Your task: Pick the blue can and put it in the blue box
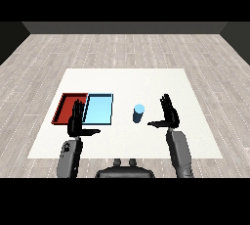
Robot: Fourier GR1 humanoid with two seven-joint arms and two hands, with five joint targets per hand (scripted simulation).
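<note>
On the white tabletop [146, 141], the red tray [66, 102] adjoins the blue tray [99, 109]. The left hand [75, 121] rests in front of them, fingers straight. The blue can [138, 113] stands upright, long axis vertical, between the blue tray and the right hand [168, 114], whose fingers are straight and together, probably for a side grasp.

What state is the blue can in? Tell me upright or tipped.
Upright. The blue can stands on the white table, round top facing up, right of the light blue tray.
</note>
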